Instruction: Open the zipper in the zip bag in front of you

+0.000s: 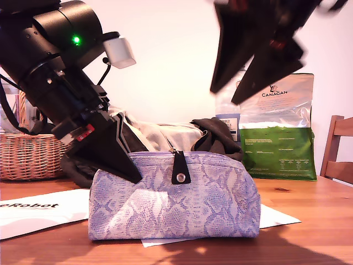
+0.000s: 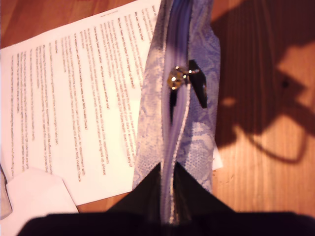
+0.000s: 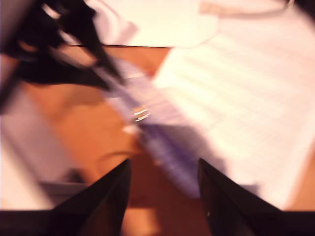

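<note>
Exterior view: my first gripper (image 1: 129,165) pinches the bag (image 1: 176,199), near the surface's front edge, at its top seam; my second gripper (image 1: 237,83) hangs above, jaws apart and empty. Next, take the black pull (image 1: 181,168) and draw the zipper (image 2: 179,98) along.

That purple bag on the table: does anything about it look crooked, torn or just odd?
Nothing torn. The bag stands upright on sheets of paper, its zipper looking partly open, its black tab hanging down the front. My first gripper pinches the top edge near one end, so the zip line bends slightly there.
</note>
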